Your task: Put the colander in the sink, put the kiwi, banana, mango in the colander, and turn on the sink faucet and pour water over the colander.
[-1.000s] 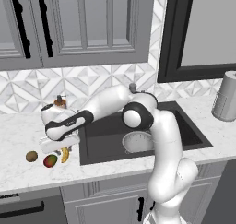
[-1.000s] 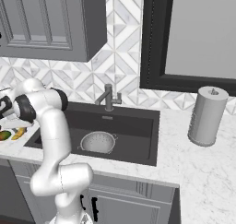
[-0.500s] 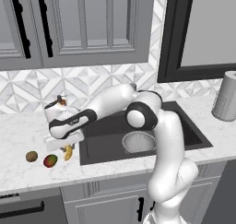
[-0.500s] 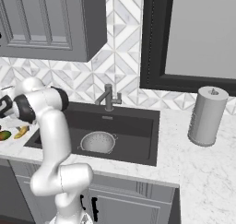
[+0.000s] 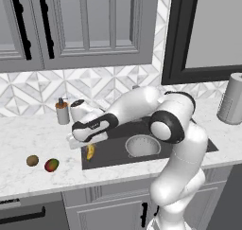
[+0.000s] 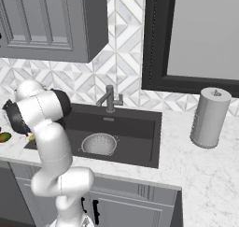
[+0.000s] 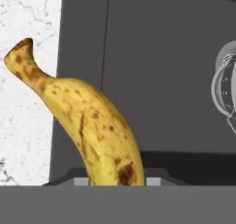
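A spotted yellow banana (image 7: 90,121) hangs clamped between the fingers of the robot's gripper (image 5: 88,144), lifted clear of the marble counter (image 5: 28,179) and poised over the left edge of the dark sink (image 5: 111,148). In the hand view the fruit's stem end points up across the counter's edge, its lower end pinched between the fingertips. The silver colander (image 5: 142,145) sits inside the basin, to the right of the held fruit. On the counter well to the left lie the brown kiwi (image 5: 32,160) and the red-green mango (image 5: 51,165), just beside each other. The faucet (image 6: 109,99) stands behind the sink, a paper towel roll (image 6: 210,117) farther right
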